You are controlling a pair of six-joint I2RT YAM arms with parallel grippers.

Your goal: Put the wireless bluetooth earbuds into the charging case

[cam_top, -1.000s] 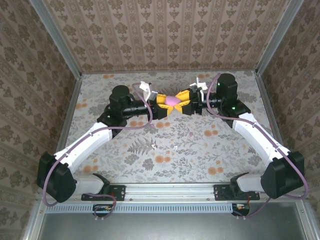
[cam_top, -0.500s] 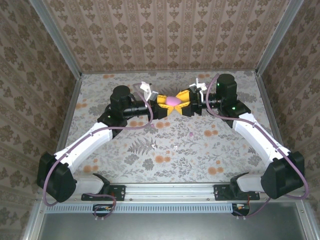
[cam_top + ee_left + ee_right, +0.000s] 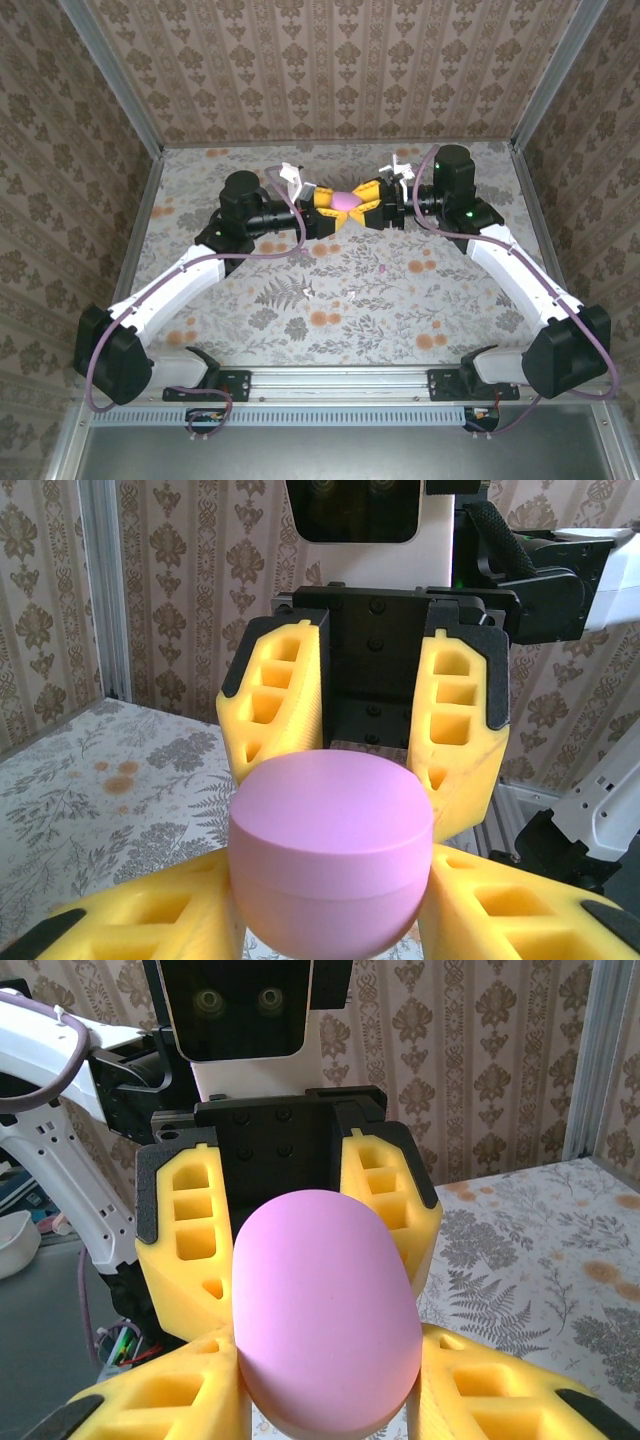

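A: Top view?
B: The left gripper (image 3: pixel 322 213) and right gripper (image 3: pixel 372 208) meet over the far part of the table (image 3: pixel 400 330), each clamped partway shut on the pink case (image 3: pixel 345 201). A pink earbud (image 3: pixel 381 268) and a white earbud (image 3: pixel 352 293) lie loose nearer the bases, too small to detail.
A: Left wrist?
B: Case lid down; underside cut off.
A: Right wrist?
B: Case end-on, the opposite palm showing behind.

Bright, even light floods everything here, and nothing is blown out. From above, shadows on the table (image 3: pixel 300 330) are faint and soft-edged, while the frame posts lean outward toward the corners, which is wide-lens bend. At the wrists, the pink case (image 3: pixel 330 850) looks crisp, with a gentle sheen across its top and its underside shaded. The wallpaper (image 3: pixel 180 580) behind it goes slightly soft.
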